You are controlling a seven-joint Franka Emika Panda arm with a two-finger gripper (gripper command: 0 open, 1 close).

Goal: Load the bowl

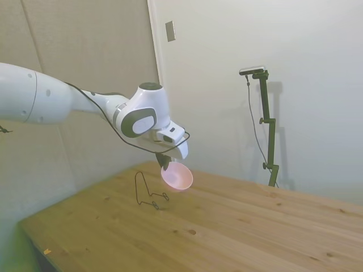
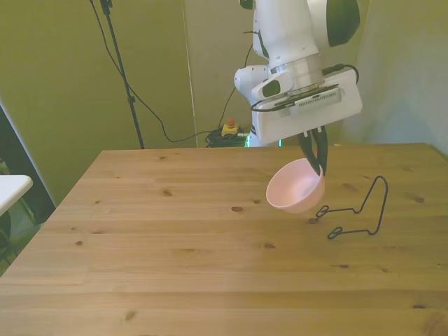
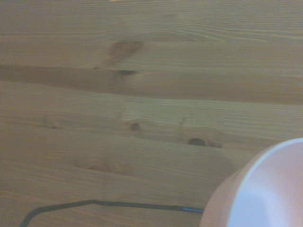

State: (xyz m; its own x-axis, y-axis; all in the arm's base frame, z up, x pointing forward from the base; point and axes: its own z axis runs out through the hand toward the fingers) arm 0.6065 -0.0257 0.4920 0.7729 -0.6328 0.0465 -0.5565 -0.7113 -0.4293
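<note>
From the side, the white Franka arm reaches in over the pale wooden table and its two-finger gripper holds the small, round, shallow pale-pink plastic bowl up off the boards — the dark fingers are pinched on the bowl's upper rim, so the bowl hangs just under the gripper, tilted with its hollow turned sideways. Just beside it, nearer the arm's side of the picture, the thin black wire rack stands on the table, apart from the bowl. No label or writing can be read on any of it. In the front view the gripper comes down from the white wrist housing and clamps the far edge of the bowl, whose open face tips toward the front view's left; the bowl hangs clear above the table, and the rack stands to its right on the boards, close by but not touching. The wrist view — soft and out of focus — shows knotted wood grain, a curve of the bowl's pink rim in one corner, and a stretch of the rack's black wire on the table.
</note>
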